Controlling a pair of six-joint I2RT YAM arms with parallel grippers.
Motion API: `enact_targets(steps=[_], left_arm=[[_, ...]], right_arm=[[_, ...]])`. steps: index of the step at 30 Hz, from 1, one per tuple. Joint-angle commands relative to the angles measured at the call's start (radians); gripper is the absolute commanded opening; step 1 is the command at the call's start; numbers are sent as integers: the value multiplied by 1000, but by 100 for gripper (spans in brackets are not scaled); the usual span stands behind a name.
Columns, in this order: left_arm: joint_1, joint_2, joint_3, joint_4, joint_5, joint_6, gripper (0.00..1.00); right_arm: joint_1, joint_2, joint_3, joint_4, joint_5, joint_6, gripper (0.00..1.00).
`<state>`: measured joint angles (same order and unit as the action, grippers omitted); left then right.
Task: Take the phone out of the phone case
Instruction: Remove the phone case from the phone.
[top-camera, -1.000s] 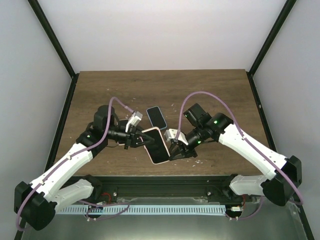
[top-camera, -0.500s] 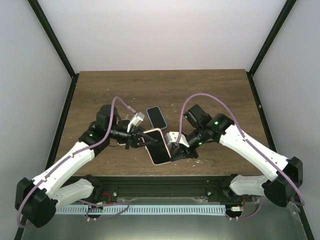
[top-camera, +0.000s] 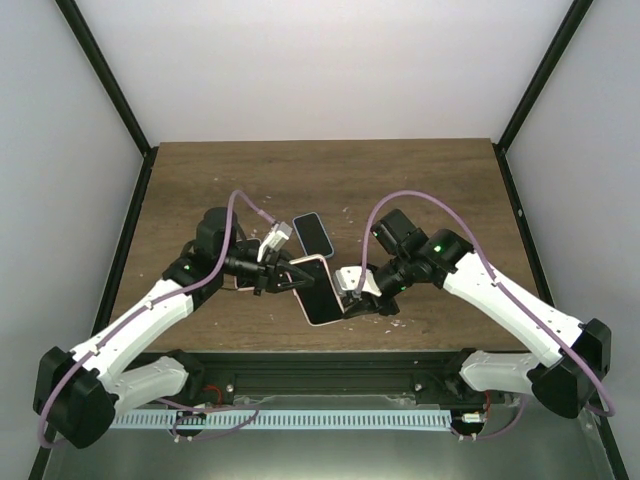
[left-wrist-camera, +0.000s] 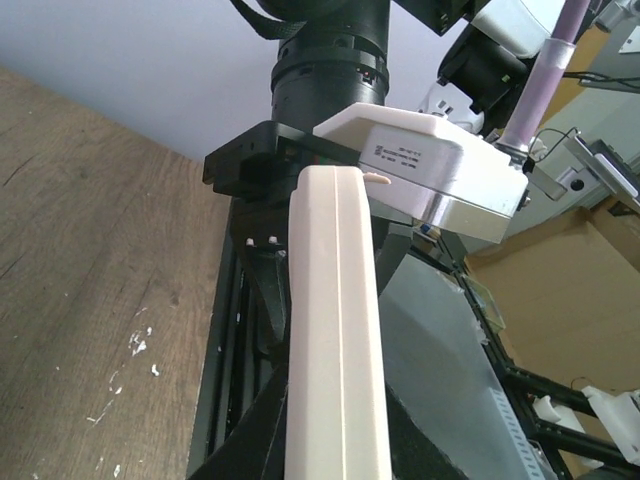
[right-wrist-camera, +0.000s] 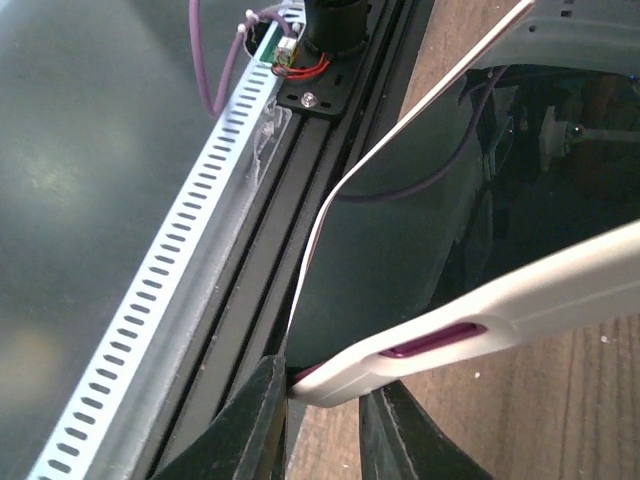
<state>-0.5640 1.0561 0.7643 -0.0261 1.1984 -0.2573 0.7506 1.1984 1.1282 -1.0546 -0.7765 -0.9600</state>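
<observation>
Top external shows the phone (top-camera: 318, 293) seated in its phone case (top-camera: 303, 264), held off the table (top-camera: 430, 180) at near centre. Your left hand (top-camera: 278, 276) is clamped tight on the case's left edge, and your right hand (top-camera: 350, 300) is pinched narrow on its near-right corner. If you pull unevenly, the case could twist free and drop. You have one cased phone, one loose handset (top-camera: 313, 233) lying beyond it, another phone-like thing on the table under your left hand, and two hands
</observation>
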Motion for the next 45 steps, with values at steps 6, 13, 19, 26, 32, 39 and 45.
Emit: enact_targets(steps=[6,13,19,26,32,39,45], left_arm=[[-18,17,18,-6,114,-53,0],[-28,20,18,-6,121,-54,0],[-39,22,21,-21,119,-43,0],[-48,19,22,-30,115,-36,0],[-59,21,24,-45,115,-23,0],[-62,21,26,-57,101,-13,0],[-68,31,32,-83,79,7,0]], right_arm=[[13,-7,54,80,141,-238,20],[15,5,62,101,195,-261,20],[15,21,74,169,199,-190,18],[-6,54,36,341,203,11,12],[-86,73,26,480,62,211,41],[-186,80,36,576,-150,436,54],[-187,97,45,625,-244,599,54]])
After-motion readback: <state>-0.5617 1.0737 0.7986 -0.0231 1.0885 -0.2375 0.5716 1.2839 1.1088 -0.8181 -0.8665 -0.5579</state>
